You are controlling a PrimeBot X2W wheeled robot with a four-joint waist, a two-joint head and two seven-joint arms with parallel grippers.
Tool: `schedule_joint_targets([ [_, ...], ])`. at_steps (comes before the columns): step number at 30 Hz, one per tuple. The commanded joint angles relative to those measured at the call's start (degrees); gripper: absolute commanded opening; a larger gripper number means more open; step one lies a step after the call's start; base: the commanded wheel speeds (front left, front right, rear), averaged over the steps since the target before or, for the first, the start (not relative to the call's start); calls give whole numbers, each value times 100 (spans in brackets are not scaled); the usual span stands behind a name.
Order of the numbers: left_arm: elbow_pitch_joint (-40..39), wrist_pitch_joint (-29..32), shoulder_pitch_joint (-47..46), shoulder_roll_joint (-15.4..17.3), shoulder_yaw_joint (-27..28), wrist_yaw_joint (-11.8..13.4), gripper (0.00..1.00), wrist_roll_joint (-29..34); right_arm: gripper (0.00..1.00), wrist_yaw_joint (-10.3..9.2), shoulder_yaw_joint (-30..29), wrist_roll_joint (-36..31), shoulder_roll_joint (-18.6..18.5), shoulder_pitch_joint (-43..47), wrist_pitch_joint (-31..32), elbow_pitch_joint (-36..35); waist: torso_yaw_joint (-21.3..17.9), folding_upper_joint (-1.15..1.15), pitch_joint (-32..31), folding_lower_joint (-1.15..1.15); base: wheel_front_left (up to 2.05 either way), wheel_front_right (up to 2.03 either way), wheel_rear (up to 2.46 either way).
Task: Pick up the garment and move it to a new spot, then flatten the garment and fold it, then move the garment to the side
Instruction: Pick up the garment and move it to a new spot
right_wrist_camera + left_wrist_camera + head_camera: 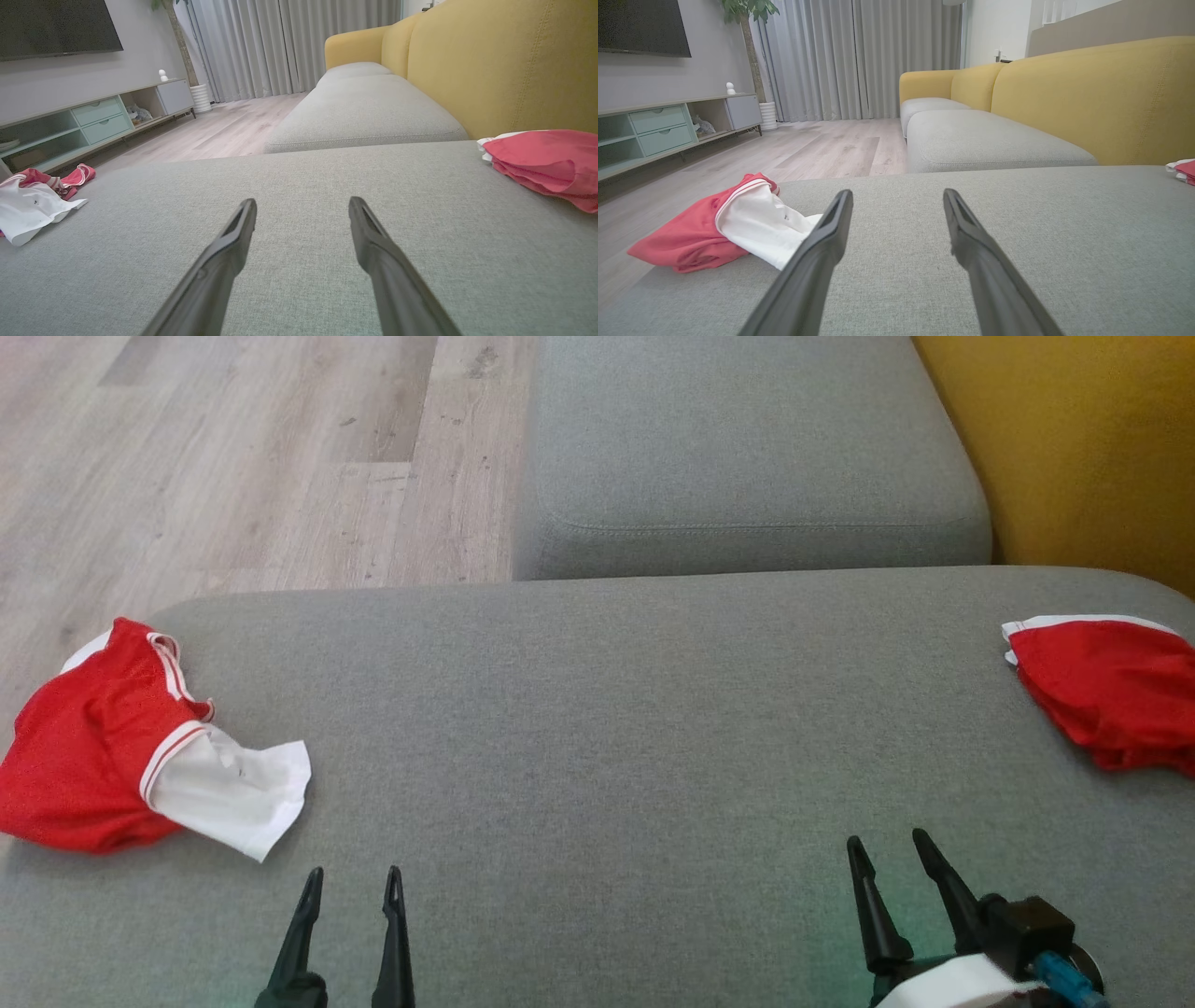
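A crumpled red and white garment (pixel 93 756) lies at the left edge of the grey seat cushion (pixel 607 728), its white part spread toward the middle. In the left wrist view this garment (pixel 700 228) sits just left of the fingers; in the right wrist view the same garment (pixel 28 207) is far left. A folded red garment (pixel 1111 691) with a white edge rests at the right edge of the cushion, seen as a neat stack (pixel 546 158) in the right wrist view. My left gripper (pixel 355 873) (pixel 897 192) and right gripper (pixel 887 838) (pixel 302 199) hover open and empty over the near cushion.
A second grey cushion (pixel 747 457) lies beyond the seat. The yellow backrest (pixel 1092 439) runs along the right. Wooden floor (pixel 233 457) lies off the left edge. A low TV cabinet (pixel 658 130) and curtains stand across the room.
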Motion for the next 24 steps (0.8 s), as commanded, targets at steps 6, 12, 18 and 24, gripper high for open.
schedule_joint_targets([
  [6, -186, -30, -313, -40, 162, 0, 100, -20, 100, -4, 117, 2, -14, -129, -77, -161, 108, 0, 36, 0, 0, 0, 0],
  [12, -202, -30, -456, -43, 147, 0, 100, 29, 100, -4, 97, -13, -13, -149, -77, -169, 678, 0, 129, 0, 0, 0, 0],
  [18, -267, -30, -441, -44, 301, 26, 100, 46, 100, -4, 221, 93, -13, -200, -77, -203, 1594, 0, 187, 0, 0, 0, 0],
  [24, -457, -30, -274, -31, 615, 61, 100, 37, 100, -4, 377, 157, -13, -307, -78, -197, 2329, 0, 292, 0, 0, 0, 0],
])
